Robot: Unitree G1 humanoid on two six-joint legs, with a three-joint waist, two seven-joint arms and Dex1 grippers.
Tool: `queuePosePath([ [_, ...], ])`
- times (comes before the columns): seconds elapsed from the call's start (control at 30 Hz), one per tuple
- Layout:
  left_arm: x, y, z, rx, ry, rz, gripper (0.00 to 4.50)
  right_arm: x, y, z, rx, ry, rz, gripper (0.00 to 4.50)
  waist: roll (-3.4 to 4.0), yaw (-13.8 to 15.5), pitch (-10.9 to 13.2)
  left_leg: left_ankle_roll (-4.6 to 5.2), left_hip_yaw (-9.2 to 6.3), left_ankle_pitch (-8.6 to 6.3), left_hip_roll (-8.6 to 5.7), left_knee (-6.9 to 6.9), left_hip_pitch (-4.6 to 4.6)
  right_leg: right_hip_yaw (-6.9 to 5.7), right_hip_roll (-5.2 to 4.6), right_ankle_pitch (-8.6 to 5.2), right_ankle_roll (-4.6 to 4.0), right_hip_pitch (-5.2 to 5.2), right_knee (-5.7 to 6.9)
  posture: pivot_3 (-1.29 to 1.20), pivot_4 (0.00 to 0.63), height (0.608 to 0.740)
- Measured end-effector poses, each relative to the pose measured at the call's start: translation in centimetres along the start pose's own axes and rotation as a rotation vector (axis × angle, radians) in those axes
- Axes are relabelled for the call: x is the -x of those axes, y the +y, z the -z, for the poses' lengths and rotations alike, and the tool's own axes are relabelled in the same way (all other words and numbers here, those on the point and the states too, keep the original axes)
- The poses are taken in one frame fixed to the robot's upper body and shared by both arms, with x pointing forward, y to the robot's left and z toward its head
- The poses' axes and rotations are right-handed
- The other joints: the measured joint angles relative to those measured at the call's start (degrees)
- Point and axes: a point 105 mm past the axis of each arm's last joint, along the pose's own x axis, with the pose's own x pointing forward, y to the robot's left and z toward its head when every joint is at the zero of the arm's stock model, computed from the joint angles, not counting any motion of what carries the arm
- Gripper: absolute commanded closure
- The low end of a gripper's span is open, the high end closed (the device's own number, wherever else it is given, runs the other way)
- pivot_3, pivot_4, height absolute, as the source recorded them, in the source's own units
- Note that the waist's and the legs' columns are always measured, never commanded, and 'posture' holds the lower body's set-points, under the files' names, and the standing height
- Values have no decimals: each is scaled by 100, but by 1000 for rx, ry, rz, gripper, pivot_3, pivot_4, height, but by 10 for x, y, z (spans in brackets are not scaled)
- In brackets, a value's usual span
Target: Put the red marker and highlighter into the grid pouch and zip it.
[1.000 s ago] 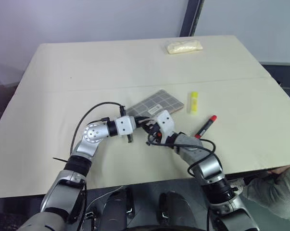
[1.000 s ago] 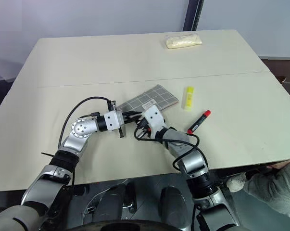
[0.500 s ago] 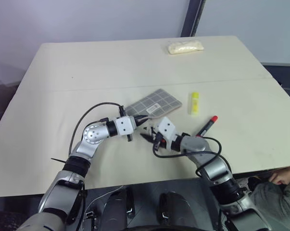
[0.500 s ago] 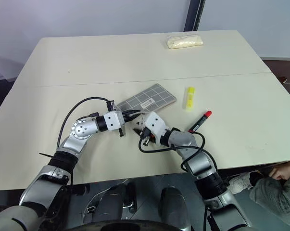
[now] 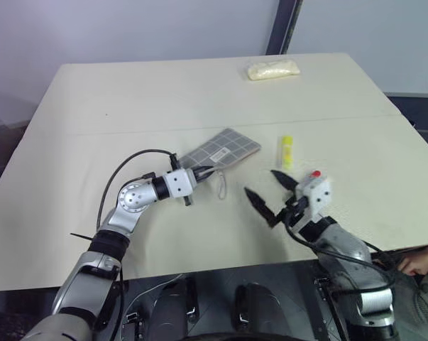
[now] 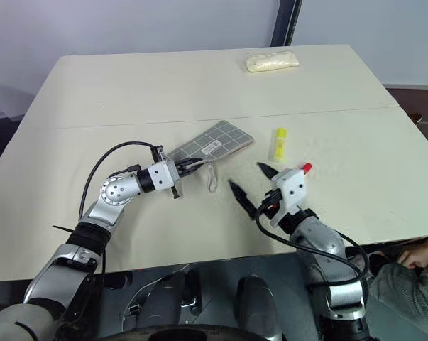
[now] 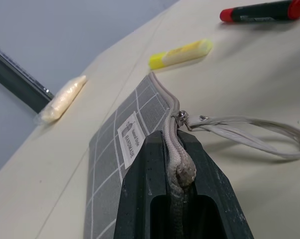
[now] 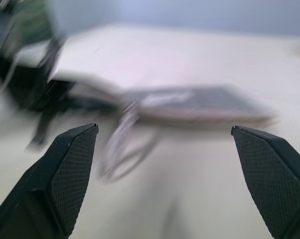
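The grid pouch (image 5: pixel 222 150) lies flat mid-table, grey with white lines and a small white label. My left gripper (image 5: pixel 201 172) is shut on the pouch's near zipper end (image 7: pixel 177 164). The pull cord (image 5: pixel 219 185) trails loose on the table beside it. My right gripper (image 5: pixel 260 181) hovers open and empty to the right of the pouch, apart from it. The yellow highlighter (image 5: pixel 287 151) lies right of the pouch. The red marker (image 7: pixel 259 11) lies beyond it; from the head only its red cap (image 5: pixel 314 174) shows behind my right hand.
A cream lumpy bag (image 5: pixel 272 69) sits at the table's far edge. A person's hand (image 5: pixel 416 263) is at the table's near right corner. The cream table (image 5: pixel 128 99) stretches bare to the left and back.
My right gripper opened beside the left gripper at the pouch's near end and pulled away to the right, rising a little. The pouch has turned slightly. The left gripper stayed shut in place.
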Motion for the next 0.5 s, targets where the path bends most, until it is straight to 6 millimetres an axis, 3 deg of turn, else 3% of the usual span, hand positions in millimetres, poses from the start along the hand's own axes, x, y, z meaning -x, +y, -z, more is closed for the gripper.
queuePosePath([
  [0.17,-3,2,0,14,-9,-7,4500,-13,-49,9,35,89,313,58,0,-7,0,-1,1,0,0,1,0,1,-4,-5,-21,-8,-5,0,150,740],
  [0.33,-11,1,-4,17,-32,14,4500,-51,-67,8,7,132,366,58,1,-15,0,12,6,8,-1,-3,-4,2,1,5,-3,4,0,0,150,740],
  [0.5,-11,2,-5,9,-36,14,4500,-60,-110,39,-36,287,527,58,1,-1,1,15,14,9,-5,-3,-5,1,1,7,1,6,3,0,150,740],
])
